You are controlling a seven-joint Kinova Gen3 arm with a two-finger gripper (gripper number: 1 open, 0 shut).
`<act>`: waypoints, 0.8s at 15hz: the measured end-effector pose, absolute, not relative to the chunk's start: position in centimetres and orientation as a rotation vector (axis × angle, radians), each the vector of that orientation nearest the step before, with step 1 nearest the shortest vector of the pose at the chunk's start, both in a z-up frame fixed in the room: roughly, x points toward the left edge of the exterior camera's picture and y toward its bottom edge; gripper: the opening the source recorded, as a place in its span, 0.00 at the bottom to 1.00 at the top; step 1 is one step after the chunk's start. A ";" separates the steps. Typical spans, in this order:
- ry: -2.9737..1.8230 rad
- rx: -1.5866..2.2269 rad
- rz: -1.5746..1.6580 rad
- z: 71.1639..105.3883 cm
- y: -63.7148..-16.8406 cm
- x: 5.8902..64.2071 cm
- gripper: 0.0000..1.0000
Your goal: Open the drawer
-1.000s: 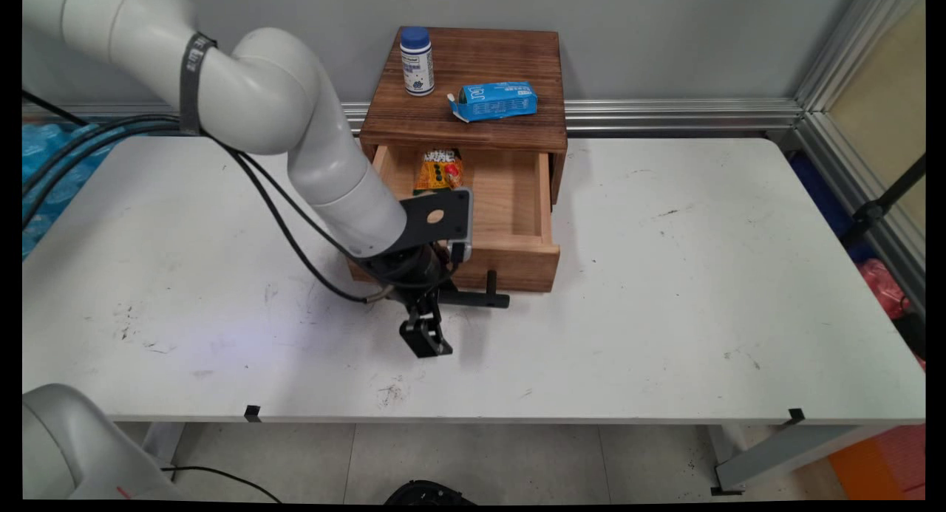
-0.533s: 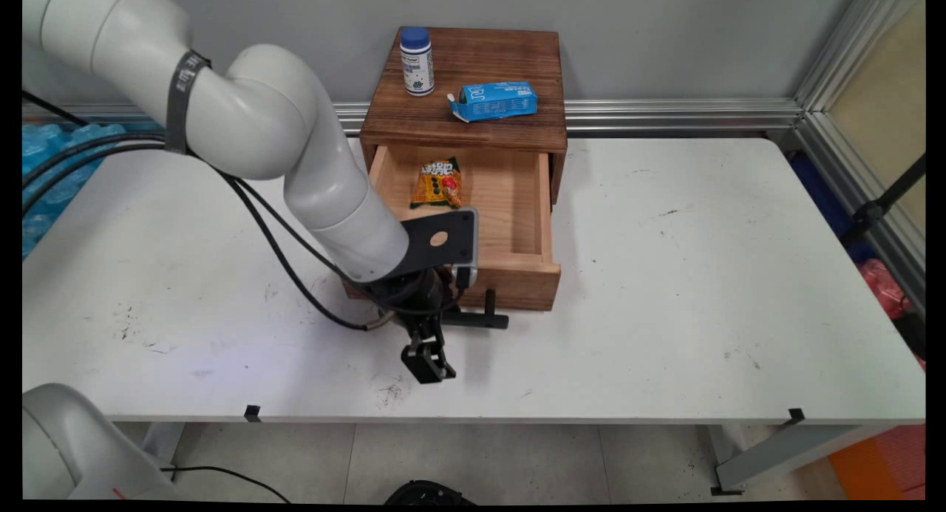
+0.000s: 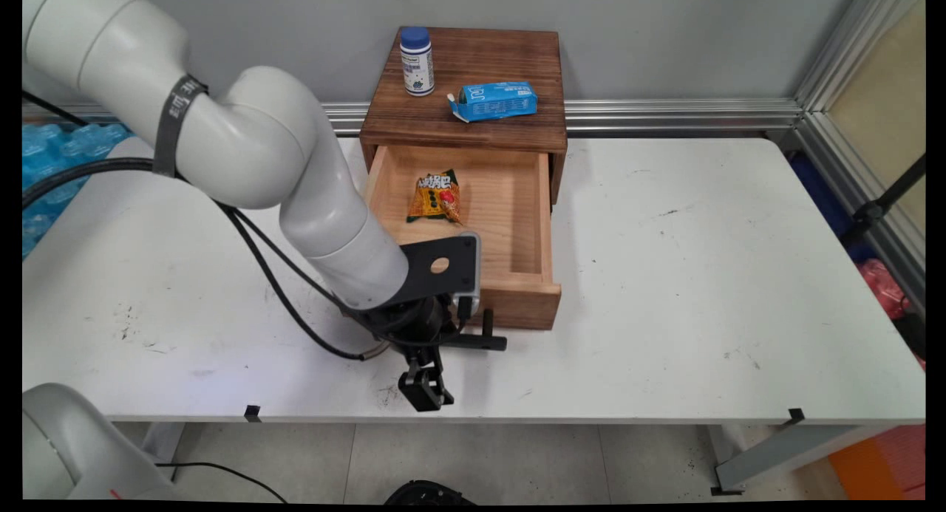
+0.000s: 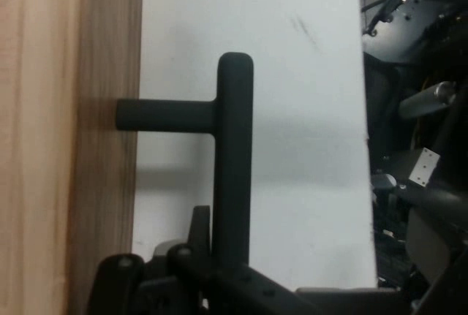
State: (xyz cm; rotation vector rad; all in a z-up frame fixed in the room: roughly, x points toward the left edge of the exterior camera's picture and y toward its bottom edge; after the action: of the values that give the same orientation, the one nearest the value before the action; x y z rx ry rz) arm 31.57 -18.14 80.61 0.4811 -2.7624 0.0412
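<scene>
Gripper (image 3: 427, 368) (image 4: 219, 275): set low at the left end of the black T-shaped handle (image 3: 479, 340) (image 4: 234, 154), whose bar runs straight up out of the gripper's linkage in the hand view. Whether it is clamped on the bar cannot be told.

Handle stem joins the front of the wooden drawer (image 3: 517, 305) (image 4: 66, 139), just beyond the gripper. The drawer stands pulled out of a wooden cabinet (image 3: 473, 120) on the white table (image 3: 702, 290).

Farther beyond, a yellow snack packet (image 3: 434, 197) lies in the drawer. A blue-capped bottle (image 3: 417, 61) and a blue carton (image 3: 494, 101) rest on the cabinet top.
</scene>
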 end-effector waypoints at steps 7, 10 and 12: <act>-2.777 0.483 0.014 80.2 -16.2 30.8 1.00; -2.776 0.478 0.007 80.2 -15.8 30.5 1.00; -2.774 0.473 0.008 80.2 -15.6 30.3 1.00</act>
State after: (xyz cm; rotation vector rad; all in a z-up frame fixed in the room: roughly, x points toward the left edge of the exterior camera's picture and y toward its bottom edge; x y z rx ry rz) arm 30.30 -15.60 80.24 0.4730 -2.7736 0.0079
